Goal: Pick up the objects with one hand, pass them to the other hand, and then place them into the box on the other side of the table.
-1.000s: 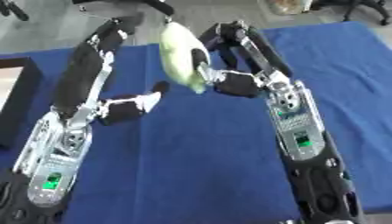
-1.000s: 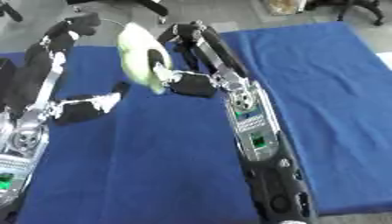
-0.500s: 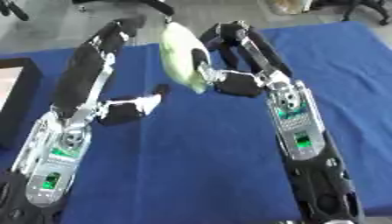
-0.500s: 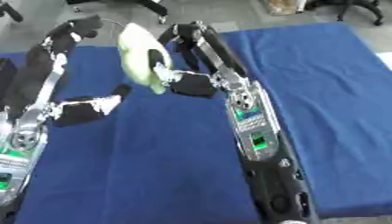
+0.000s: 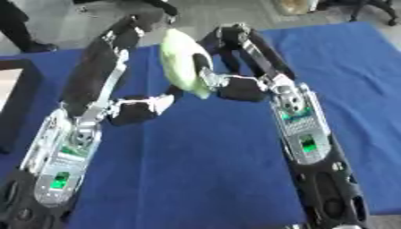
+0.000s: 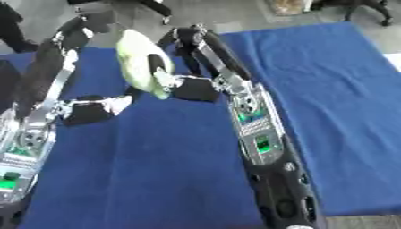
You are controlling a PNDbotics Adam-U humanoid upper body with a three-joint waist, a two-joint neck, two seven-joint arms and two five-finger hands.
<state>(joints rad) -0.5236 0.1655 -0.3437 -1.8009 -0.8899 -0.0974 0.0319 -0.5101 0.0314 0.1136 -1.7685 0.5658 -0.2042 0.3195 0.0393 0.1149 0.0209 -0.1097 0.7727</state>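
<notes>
A pale green oval object hangs above the blue table, long axis nearly upright. My right hand is shut on it from the right, with dark fingers wrapped across its side. My left hand sits low and to the left of it, open, with a finger reaching up to the object's lower end. Whether that finger touches the object I cannot tell. The dark box shows only as a wall at the far left edge.
Both forearms run from the bottom corners up over the blue cloth. A second blue-covered stretch lies to the right. Chair legs and floor show beyond the far table edge.
My left hand has crept slightly right and up, closer to the lower end of the green object. The right hand keeps the object in about the same place.
</notes>
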